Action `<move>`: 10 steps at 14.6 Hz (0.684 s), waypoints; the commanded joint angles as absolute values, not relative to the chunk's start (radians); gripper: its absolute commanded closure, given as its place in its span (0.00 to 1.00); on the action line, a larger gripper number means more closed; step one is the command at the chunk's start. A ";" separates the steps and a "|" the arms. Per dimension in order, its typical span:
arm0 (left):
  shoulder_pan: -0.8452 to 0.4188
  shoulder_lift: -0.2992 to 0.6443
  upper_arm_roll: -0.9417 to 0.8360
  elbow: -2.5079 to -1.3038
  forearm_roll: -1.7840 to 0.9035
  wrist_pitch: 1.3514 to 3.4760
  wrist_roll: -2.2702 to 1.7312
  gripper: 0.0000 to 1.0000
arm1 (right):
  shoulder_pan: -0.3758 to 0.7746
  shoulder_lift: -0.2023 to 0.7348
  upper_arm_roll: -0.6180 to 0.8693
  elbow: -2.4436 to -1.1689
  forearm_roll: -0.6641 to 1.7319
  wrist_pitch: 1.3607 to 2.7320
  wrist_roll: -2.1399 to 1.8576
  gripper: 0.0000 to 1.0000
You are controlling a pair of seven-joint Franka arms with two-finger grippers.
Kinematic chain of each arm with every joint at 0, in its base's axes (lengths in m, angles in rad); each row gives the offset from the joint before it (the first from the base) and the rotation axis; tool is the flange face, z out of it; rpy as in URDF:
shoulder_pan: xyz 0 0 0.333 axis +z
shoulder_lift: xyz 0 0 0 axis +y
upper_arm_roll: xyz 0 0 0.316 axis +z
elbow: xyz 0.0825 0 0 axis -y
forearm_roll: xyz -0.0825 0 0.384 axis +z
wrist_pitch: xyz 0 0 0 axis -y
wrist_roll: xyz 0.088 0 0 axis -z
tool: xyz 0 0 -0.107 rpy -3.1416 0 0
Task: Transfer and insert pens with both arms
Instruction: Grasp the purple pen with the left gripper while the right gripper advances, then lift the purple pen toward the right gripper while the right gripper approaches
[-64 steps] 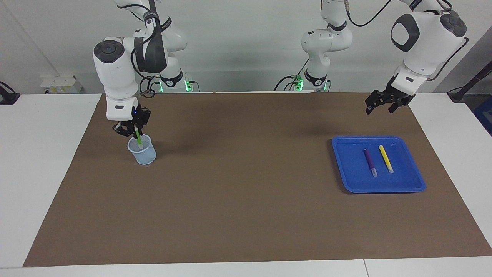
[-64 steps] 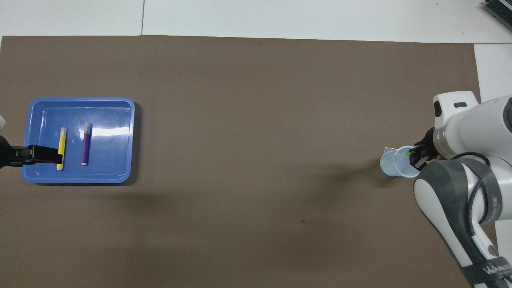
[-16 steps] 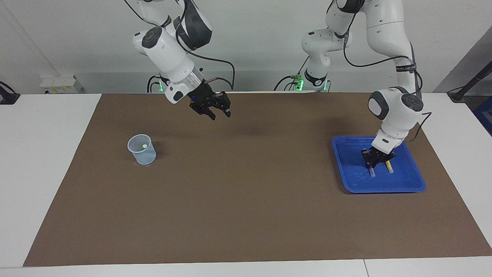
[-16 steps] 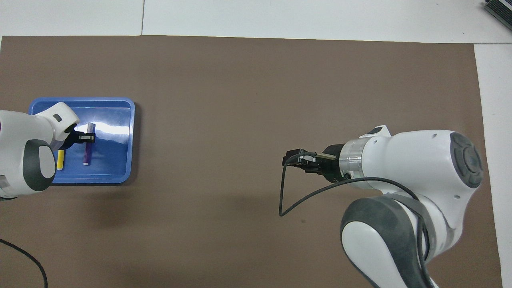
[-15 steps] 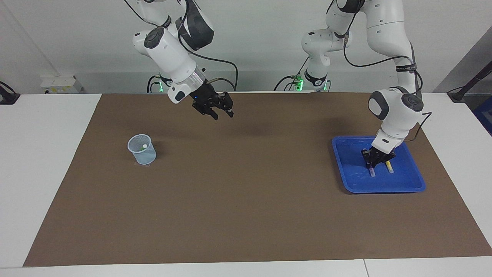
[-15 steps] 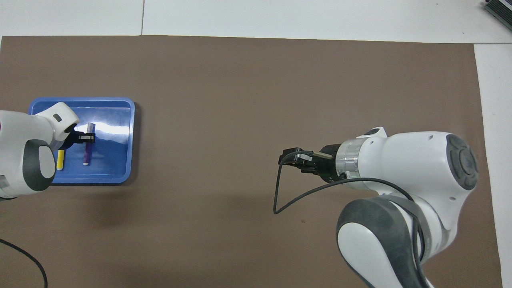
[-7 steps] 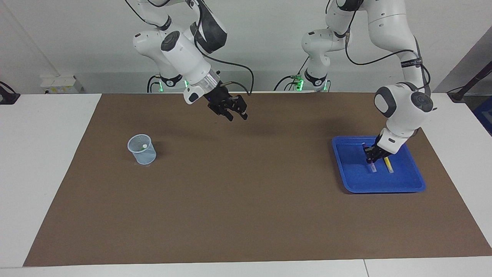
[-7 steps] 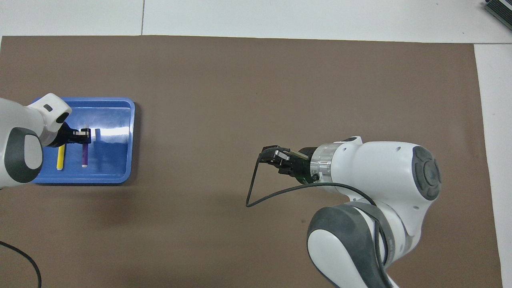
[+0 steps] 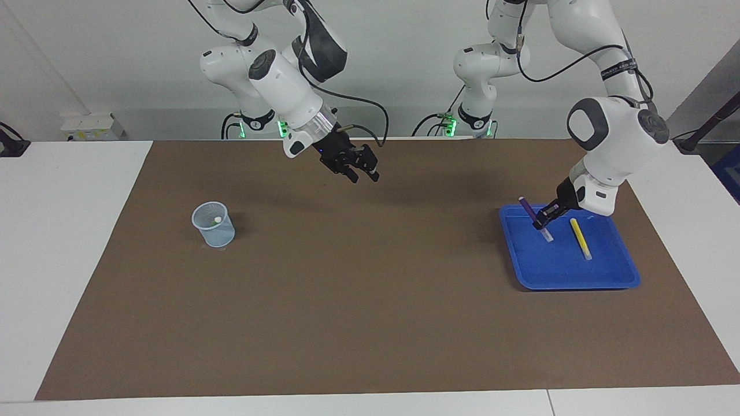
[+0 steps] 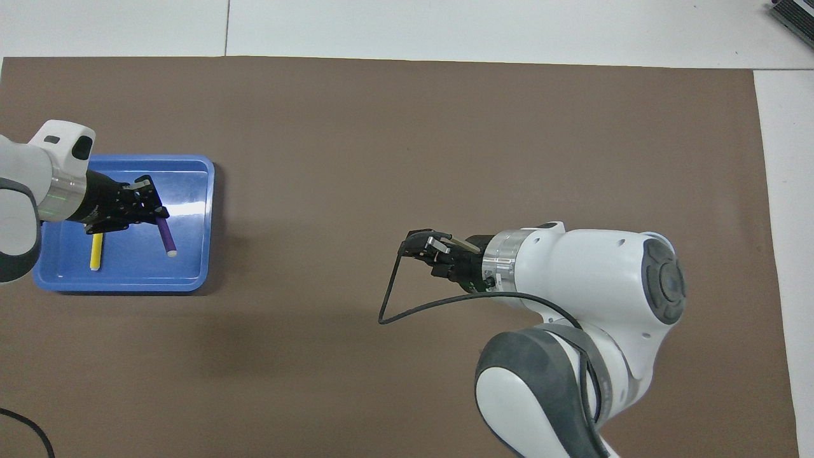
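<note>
A: Where was your left gripper (image 9: 541,221)?

B: Up over the blue tray (image 9: 613,281) at the left arm's end of the table, fingers clamped on the purple pen (image 9: 532,215) – pen tilted, pale cap end lowest, well clear of the tray floor as far as I could tell.

A: And the other pens?

B: The yellow pen (image 9: 580,237) lay flat in the tray, beside the held one, not touching it. The green pen (image 9: 216,220) stood in the clear cup (image 9: 213,225) at the right arm's end – only its tip showed, so that one's hedged.

A: Your right gripper (image 9: 365,175)?

B: Raised over the bare brown mat (image 9: 358,300), near the middle of the table, between cup and tray. Fingers parted, nothing in them.
</note>
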State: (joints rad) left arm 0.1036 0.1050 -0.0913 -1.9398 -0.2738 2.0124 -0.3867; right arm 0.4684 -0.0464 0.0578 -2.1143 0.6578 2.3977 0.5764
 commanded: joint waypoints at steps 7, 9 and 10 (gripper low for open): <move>0.075 0.005 -0.089 -1.967 -0.573 1.833 -0.918 1.00 | 0.577 0.003 0.057 -2.109 0.785 2.612 0.675 0.25; 0.052 -0.024 -0.089 -1.991 -0.629 1.844 -1.021 1.00 | 0.606 0.024 0.057 -2.094 0.785 2.649 0.742 0.25; 0.048 -0.034 -0.089 -1.994 -0.637 1.844 -1.066 1.00 | 0.618 0.047 0.057 -2.057 0.785 2.673 0.785 0.25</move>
